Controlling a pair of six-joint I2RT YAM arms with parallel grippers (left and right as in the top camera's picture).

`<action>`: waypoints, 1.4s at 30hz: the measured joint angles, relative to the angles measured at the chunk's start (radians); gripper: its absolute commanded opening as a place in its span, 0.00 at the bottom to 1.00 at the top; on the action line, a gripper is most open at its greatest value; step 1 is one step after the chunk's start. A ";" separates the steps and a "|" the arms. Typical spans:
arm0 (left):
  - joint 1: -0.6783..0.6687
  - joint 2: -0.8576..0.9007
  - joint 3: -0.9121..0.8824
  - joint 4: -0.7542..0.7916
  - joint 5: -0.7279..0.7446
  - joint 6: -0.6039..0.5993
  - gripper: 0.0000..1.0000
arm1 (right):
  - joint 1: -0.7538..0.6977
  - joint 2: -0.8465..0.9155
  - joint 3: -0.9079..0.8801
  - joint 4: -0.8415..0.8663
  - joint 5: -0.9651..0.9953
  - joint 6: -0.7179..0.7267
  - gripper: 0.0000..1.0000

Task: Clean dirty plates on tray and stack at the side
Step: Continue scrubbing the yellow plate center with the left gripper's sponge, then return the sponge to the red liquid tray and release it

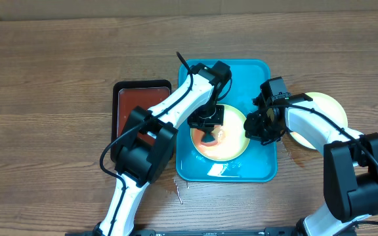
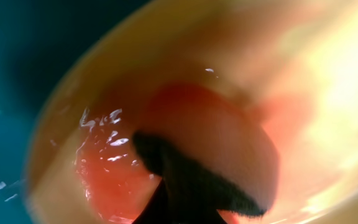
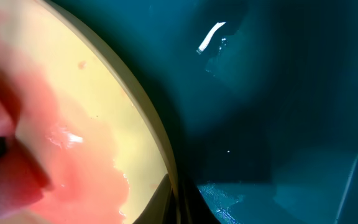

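Observation:
A yellow-green rimmed plate (image 1: 233, 134) with a red-orange smear lies in the turquoise tray (image 1: 254, 69). My left gripper (image 1: 207, 128) is over the plate's middle, shut on a pinkish sponge with a black scrub edge (image 2: 216, 140) that presses on the wet smear (image 2: 104, 168); its fingers (image 2: 185, 211) are mostly hidden by the sponge. My right gripper (image 1: 254, 128) is shut on the plate's right rim (image 3: 166, 168), one finger on each side (image 3: 182, 202). A second yellow-green plate (image 1: 325, 105), clean-looking, lies on the table to the right of the tray, partly under my right arm. The blue rimmed plate is out of view.
A smaller black tray (image 1: 117, 92) of red liquid stands just left of the turquoise tray, under my left arm. Wet patches shine on the tray floor (image 1: 218, 169). Small drips of liquid (image 1: 179, 189) lie on the table in front of the tray.

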 measured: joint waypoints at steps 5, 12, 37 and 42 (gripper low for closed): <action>0.003 -0.002 0.000 -0.092 -0.145 -0.008 0.04 | 0.000 0.000 0.000 0.002 -0.001 0.000 0.04; 0.003 -0.073 -0.003 -0.112 -0.222 -0.016 0.04 | 0.000 0.000 0.000 0.011 -0.004 -0.004 0.04; 0.340 -0.509 -0.345 0.039 -0.394 -0.031 0.04 | 0.000 0.000 0.000 0.002 0.000 -0.004 0.04; 0.391 -0.495 -0.533 0.178 -0.319 -0.021 0.33 | 0.000 0.000 0.000 -0.002 0.000 -0.004 0.04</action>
